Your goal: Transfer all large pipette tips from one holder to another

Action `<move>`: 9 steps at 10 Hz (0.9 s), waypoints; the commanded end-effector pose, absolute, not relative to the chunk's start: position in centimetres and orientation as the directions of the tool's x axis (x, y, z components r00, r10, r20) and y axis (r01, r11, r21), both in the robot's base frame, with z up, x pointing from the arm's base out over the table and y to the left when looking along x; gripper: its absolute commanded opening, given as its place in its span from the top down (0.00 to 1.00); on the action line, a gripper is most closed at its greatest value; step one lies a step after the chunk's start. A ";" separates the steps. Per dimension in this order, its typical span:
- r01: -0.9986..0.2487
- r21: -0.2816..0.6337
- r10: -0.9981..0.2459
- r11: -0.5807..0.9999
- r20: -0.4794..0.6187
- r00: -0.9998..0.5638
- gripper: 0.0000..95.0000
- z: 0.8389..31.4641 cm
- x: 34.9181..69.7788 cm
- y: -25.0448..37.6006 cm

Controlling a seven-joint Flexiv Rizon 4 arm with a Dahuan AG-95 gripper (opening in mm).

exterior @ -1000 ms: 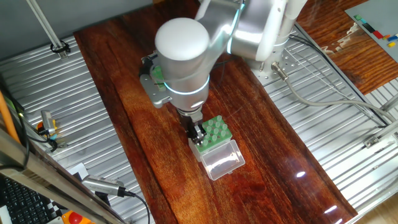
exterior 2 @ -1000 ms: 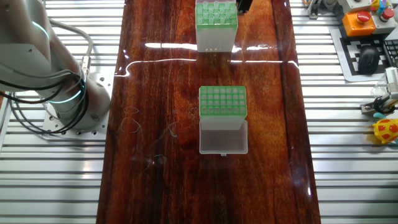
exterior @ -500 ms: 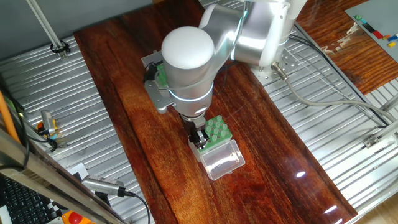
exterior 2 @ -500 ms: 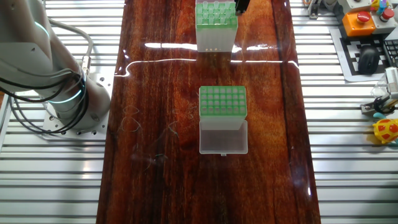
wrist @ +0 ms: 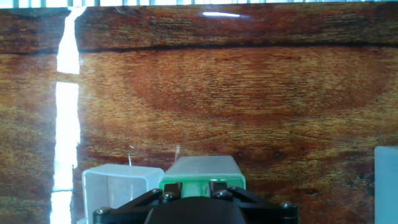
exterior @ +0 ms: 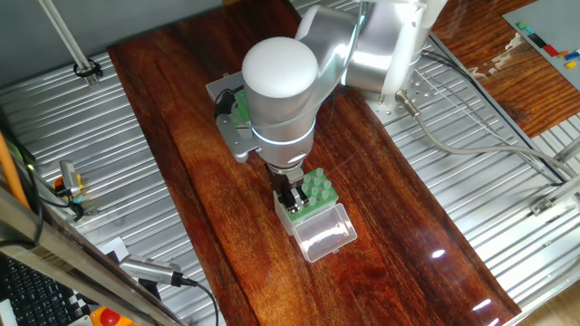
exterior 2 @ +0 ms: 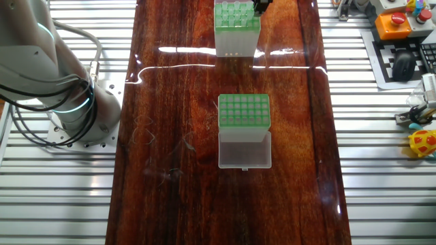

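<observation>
The clear-sided holder (exterior: 317,195) stands mid-table, its green top carrying several large pipette tips (exterior 2: 235,13), its clear lid (exterior: 323,233) lying open beside it. My gripper (exterior: 291,195) hangs over that holder's corner, and in the other fixed view the gripper (exterior 2: 261,5) shows only at the top edge. In the hand view the dark fingers (wrist: 173,187) stand apart, with the green top (wrist: 196,185) visible between them and no tip seen in the gap. The grey-sided holder (exterior 2: 244,111) stands apart with its whitish lid (exterior 2: 244,151) open; in the one fixed view the arm hides most of it.
The robot base (exterior 2: 65,102) stands left of the wooden tabletop (exterior 2: 177,136), with ribbed metal panels (exterior 2: 381,170) on both sides. An orange button box (exterior 2: 398,20) and small clutter lie at the right. In the hand view a pale box edge (wrist: 387,183) shows at the right.
The arm's wrist has shifted slightly to the right in the one fixed view, and the gripper has drifted a little at the clear-sided holder's corner. Both holders stay put.
</observation>
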State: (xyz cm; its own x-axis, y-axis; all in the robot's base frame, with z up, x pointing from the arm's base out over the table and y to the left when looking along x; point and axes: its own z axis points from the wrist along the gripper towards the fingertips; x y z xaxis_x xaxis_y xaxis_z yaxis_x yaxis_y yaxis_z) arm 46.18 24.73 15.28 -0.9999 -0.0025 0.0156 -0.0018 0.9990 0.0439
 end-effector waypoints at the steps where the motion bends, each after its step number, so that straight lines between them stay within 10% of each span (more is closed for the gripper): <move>1: 0.001 0.044 0.000 0.999 0.017 -1.000 0.80 15.2 46.2 24.8; 9: 0.005 0.047 0.004 0.999 0.014 -1.000 0.80 15.2 46.5 25.2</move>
State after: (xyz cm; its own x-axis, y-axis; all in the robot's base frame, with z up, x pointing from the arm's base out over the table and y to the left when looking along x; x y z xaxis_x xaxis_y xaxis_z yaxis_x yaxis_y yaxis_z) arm 46.49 25.23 15.16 -0.9999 0.0044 0.0139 0.0051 0.9989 0.0471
